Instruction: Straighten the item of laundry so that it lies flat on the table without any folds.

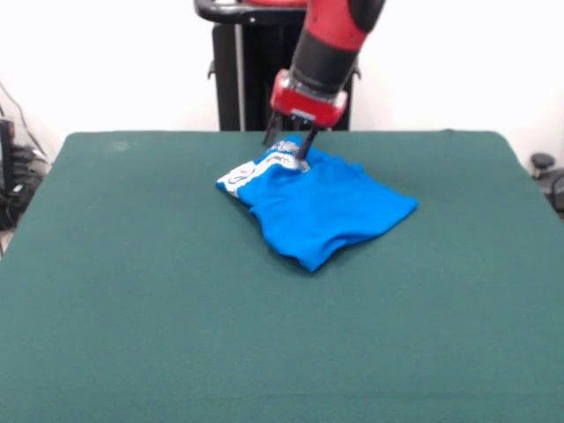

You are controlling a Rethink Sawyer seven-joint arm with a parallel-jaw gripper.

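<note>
The item of laundry [322, 210] is a bright blue T-shirt lying crumpled and folded over itself a little beyond the middle of the table [132, 317]. A strip of white print shows along its far left edge. My gripper [286, 148] comes down from above onto that far edge. Its two dark fingers [305, 152] stand apart, open, with a raised bit of blue and white cloth between them. The near corner of the shirt points toward the table's front.
The table's dark green cloth spreads wide on the left, right and near sides of the shirt. Dark cables and equipment [13, 176] sit off the left edge, and a dark object [546, 172] sits off the right edge.
</note>
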